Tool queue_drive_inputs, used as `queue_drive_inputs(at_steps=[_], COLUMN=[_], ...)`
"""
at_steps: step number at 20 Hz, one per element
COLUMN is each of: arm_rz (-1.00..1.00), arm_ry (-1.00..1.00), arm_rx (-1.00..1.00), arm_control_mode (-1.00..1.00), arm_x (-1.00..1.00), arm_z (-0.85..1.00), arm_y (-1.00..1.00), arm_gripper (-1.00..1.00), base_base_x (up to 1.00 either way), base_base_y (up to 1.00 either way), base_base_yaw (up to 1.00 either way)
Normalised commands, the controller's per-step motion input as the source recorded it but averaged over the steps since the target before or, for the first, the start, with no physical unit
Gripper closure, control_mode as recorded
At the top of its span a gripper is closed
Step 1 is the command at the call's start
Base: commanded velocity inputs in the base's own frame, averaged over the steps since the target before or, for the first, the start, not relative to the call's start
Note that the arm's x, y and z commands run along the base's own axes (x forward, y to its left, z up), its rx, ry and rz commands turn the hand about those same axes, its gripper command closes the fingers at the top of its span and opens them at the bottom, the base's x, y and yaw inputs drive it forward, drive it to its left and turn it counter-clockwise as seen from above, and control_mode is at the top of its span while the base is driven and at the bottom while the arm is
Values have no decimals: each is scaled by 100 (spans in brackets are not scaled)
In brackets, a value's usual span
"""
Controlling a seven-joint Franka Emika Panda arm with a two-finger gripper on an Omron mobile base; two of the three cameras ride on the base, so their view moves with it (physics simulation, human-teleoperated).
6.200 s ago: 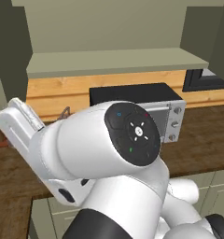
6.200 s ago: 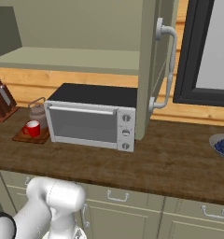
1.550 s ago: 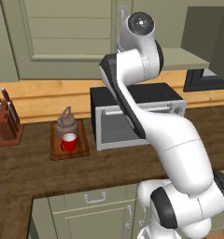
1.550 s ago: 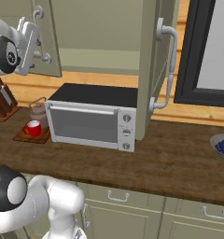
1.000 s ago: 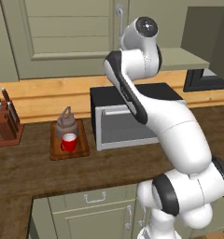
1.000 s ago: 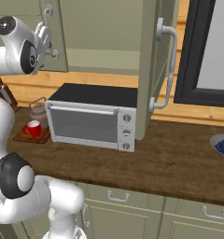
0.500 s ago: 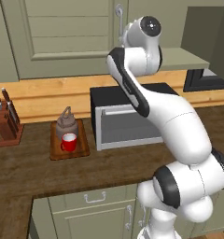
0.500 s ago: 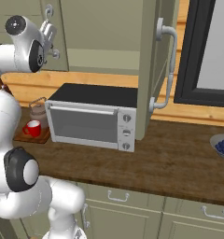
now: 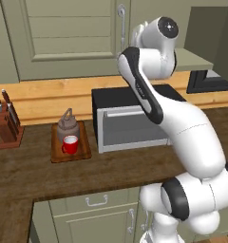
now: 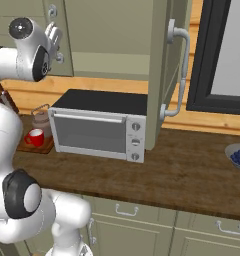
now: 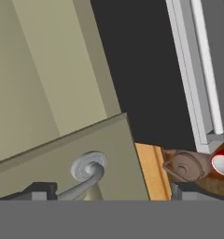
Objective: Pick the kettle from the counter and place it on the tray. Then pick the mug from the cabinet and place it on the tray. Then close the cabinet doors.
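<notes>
The brownish-grey kettle (image 9: 68, 124) and the red mug (image 9: 70, 144) both stand on the reddish-brown tray (image 9: 82, 151) on the dark counter (image 9: 111, 175). The left cabinet door (image 9: 68, 38) is shut. My gripper (image 10: 56, 31) is raised in front of its silver bar handle (image 10: 53, 11). In the hand view the fingertips (image 11: 37, 191) stand wide apart and open, with the handle's mount (image 11: 88, 169) between them and nothing gripped. The right cabinet door (image 10: 159, 70) stands open, edge-on, and the cabinet's pale shelf (image 10: 112, 65) is exposed.
A dark toaster oven (image 10: 99, 130) sits on the counter right of the tray, below the cabinet. A knife block (image 9: 6, 128) stands at the far left. A bowl of blueberries (image 10: 239, 157) rests at the far right, under a dark window (image 10: 227, 50).
The arm's upper part has swung a little to the right, and the hand has moved slightly right by the left door's handle. The kettle, the mug and both doors have not moved.
</notes>
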Motion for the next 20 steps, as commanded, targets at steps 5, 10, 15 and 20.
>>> queue_drive_inputs(at_steps=[5,10,15,20], arm_rz=[4,1,0,0], arm_ry=[-2,-7,-15,-19], arm_rx=[0,-7,-11,-5], arm_control_mode=[-100,-100,-100,-100], arm_x=[-54,-65,-65,-69], arm_z=[10,10,1,0], arm_y=[-31,-18,-10,-15], arm_gripper=[-100,-100,-100,-100], base_base_x=[0,0,0,0], base_base_y=[0,0,0,0], base_base_yaw=[0,0,0,0])
